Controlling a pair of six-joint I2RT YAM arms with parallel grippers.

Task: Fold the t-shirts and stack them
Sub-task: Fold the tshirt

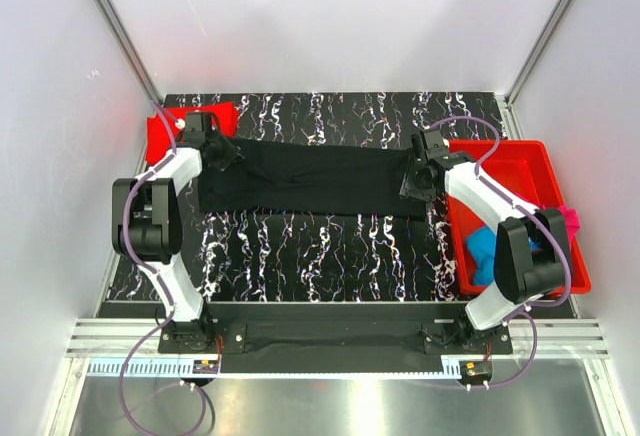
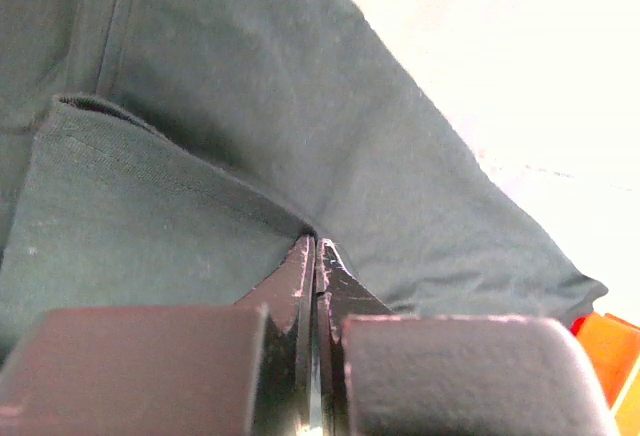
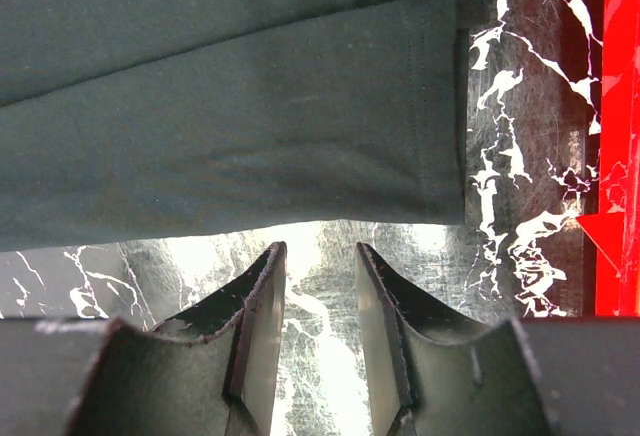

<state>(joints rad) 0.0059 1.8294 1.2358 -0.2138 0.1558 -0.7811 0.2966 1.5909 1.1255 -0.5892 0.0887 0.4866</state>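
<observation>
Your left gripper (image 2: 316,246) has its fingers pressed together, pinching a folded edge of the black t-shirt (image 2: 250,106) right at the tips. From that pinch the dark cloth runs away across the left wrist view in a smooth sheet, with a doubled layer lying on the near side. Your right gripper (image 3: 320,251) is part-way spread and holds nothing; its tips sit just short of the shirt's hemmed edge, with bare marbled table (image 1: 330,246) showing between them. From above, the shirt lies as a long band across the table, one arm at each end. The red bin (image 1: 510,171) stands at the right with the blue t-shirt (image 1: 483,254) inside and the magenta t-shirt (image 1: 571,219) at its outer edge. A flat red cloth (image 1: 165,134), likely the red t-shirt, lies at the far left corner. This looks like a later fold, half gripped. Next you probably need the right fingers forward over the hem and closed, before lifting both ends together
</observation>
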